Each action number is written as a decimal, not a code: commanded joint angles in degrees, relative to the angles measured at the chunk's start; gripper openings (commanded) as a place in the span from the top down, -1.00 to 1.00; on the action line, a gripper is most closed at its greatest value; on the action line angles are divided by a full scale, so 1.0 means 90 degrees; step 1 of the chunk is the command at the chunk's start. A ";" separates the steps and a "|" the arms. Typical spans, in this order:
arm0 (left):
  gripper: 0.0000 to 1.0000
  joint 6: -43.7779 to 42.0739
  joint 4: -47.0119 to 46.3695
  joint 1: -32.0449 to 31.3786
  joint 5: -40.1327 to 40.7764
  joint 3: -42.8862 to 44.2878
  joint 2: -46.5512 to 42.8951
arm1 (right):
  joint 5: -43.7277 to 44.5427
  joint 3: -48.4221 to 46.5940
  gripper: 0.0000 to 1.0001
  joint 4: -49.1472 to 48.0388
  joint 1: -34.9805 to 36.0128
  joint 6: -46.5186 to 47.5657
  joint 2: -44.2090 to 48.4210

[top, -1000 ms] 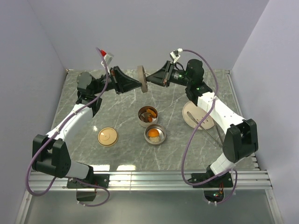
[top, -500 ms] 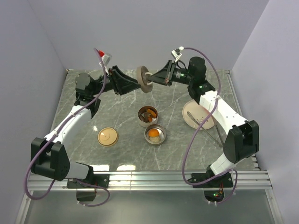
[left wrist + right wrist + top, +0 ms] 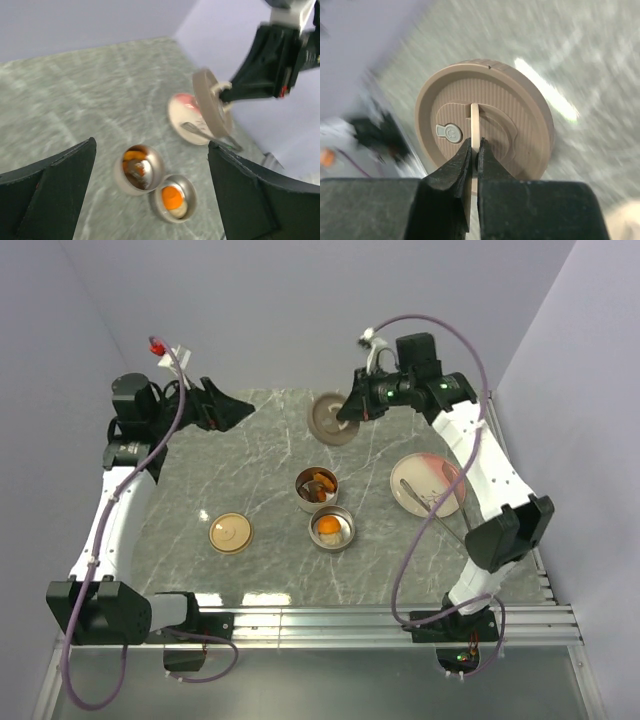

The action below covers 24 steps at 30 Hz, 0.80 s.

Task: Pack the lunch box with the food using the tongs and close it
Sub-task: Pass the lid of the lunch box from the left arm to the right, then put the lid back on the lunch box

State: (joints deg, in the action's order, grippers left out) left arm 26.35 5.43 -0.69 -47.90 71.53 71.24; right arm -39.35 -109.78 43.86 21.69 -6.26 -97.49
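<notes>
The lunch box is two round steel bowls side by side, a far one [image 3: 316,488] [image 3: 137,169] and a near one [image 3: 331,528] [image 3: 174,198]. Food lies in both: orange and brown pieces [image 3: 319,482] in the far bowl, an orange chunk [image 3: 171,196] on a pale round piece [image 3: 178,213] in the near one. My right gripper [image 3: 348,412] [image 3: 475,150] is shut on the upright tab of a tan lid [image 3: 330,420] [image 3: 485,120] [image 3: 210,105], held in the air behind the bowls. My left gripper [image 3: 240,403] [image 3: 151,145] hangs open and empty at the far left. The tongs [image 3: 430,502] [image 3: 200,131] rest on the plate.
A pale pink plate [image 3: 445,475] [image 3: 181,111] sits right of the bowls, under the right arm. A second tan lid [image 3: 230,533] lies flat on the marble left of the bowls. Walls close in the table on the left, back and right.
My left gripper opened, let go of the lid and drew back to the far left. The right gripper stayed shut on the lid's tab and swung it slightly right and nearer.
</notes>
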 commanded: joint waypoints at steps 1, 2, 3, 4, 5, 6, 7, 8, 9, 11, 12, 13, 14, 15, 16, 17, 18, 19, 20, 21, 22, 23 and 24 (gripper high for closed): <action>-0.99 -0.1148 0.1601 0.0388 0.0401 0.0509 -0.0084 | 0.0505 -0.0166 1.00 0.2098 0.0216 0.1892 -0.0456; -0.99 -0.1208 0.1652 0.0573 0.0333 0.0548 -0.0113 | 0.0583 -0.0089 1.00 0.2206 0.0284 0.2090 -0.0457; -0.99 -0.1296 0.1691 0.0633 0.0274 0.0549 -0.0142 | 0.0680 0.0086 1.00 0.2381 0.0353 0.2402 -0.0408; -0.99 -0.1345 0.1740 0.0672 0.0235 0.0539 -0.0249 | 0.0788 0.0223 1.00 0.2422 0.0469 0.2559 -0.0369; -0.99 -0.1384 0.1789 0.0730 0.0196 0.0481 -0.0308 | 0.1137 0.0370 1.00 0.2461 0.0712 0.2706 -0.0301; -0.99 -0.1443 0.1808 0.0740 0.0137 0.0442 -0.0434 | 0.1334 0.0739 1.00 0.2422 0.0879 0.2891 -0.0165; -0.99 -0.1472 0.1818 0.0741 0.0127 0.0383 -0.0522 | 0.1539 0.0974 1.00 0.2335 0.1006 0.2951 -0.0077; -0.99 -0.1482 0.1789 0.0741 0.0108 0.0257 -0.0601 | 0.1763 0.1199 1.00 0.2150 0.1240 0.2981 0.0021; -0.99 -0.1511 0.1789 0.0741 0.0107 0.0198 -0.0669 | 0.1881 0.1598 1.00 0.2033 0.1319 0.3020 0.0177; -0.99 -0.1492 0.1711 0.0741 0.0156 0.0003 -0.0864 | 0.2028 0.1922 1.00 0.1866 0.1505 0.3049 0.0285; -0.99 -0.1502 0.1672 0.0741 0.0166 -0.0047 -0.0952 | 0.2184 0.2146 1.00 0.1749 0.1612 0.3088 0.0334; -0.99 -0.1502 0.1643 0.0741 0.0118 -0.0095 -0.0982 | 0.2243 0.2255 1.00 0.1690 0.1681 0.3108 0.0354; -0.99 -0.1473 0.1614 0.0750 0.0088 -0.0154 -0.0992 | 0.2273 0.2362 1.00 0.1554 0.1720 0.3127 0.0364; -0.99 -0.1415 0.1536 0.0750 0.0049 -0.0164 -0.0982 | 0.2331 0.2566 1.00 0.1476 0.1788 0.3147 0.0393; -0.99 -0.1385 0.1526 0.0741 -0.0087 -0.0174 -0.0973 | 0.2370 0.2655 1.00 0.1397 0.1808 0.3157 0.0403; -0.99 -0.1346 0.1496 0.0750 -0.0136 -0.0164 -0.0953 | 0.2419 0.2753 1.00 0.1203 0.1828 0.3166 0.0413; -0.99 -0.1278 0.1477 0.0741 -0.0195 -0.0145 -0.0885 | 0.2458 0.2899 1.00 0.1124 0.1857 0.3205 0.0432; -0.99 -0.1268 0.1457 0.0750 -0.0224 -0.0145 -0.0875 | 0.2497 0.2959 1.00 0.1056 0.1877 0.3225 0.0422; -0.99 -0.1238 0.1447 0.0741 -0.0283 -0.0164 -0.0856 | 0.2507 0.3007 1.00 0.0949 0.1906 0.3225 0.0432; -0.99 -0.1199 0.1438 0.0741 -0.0303 -0.0164 -0.0846 | 0.2459 0.3085 1.00 0.0899 0.1916 0.3264 0.0432; -0.99 -0.1189 0.1351 0.0750 -0.0313 -0.0242 -0.0865 | 0.2381 0.3115 1.00 0.0860 0.1916 0.3283 0.0422; -0.99 -0.1170 0.1292 0.0741 -0.0332 -0.0281 -0.0894 | 0.2303 0.3135 1.00 0.0811 0.1916 0.3284 0.0413; -0.99 -0.1121 0.1214 0.0741 -0.0332 -0.0339 -0.0943 | 0.2206 0.3135 1.00 0.0801 0.1916 0.3342 0.0364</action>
State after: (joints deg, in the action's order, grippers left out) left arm 14.96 19.59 5.93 -48.82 69.54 63.64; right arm -18.70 -81.67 55.11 38.41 22.04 -96.20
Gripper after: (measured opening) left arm 0.994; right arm 0.049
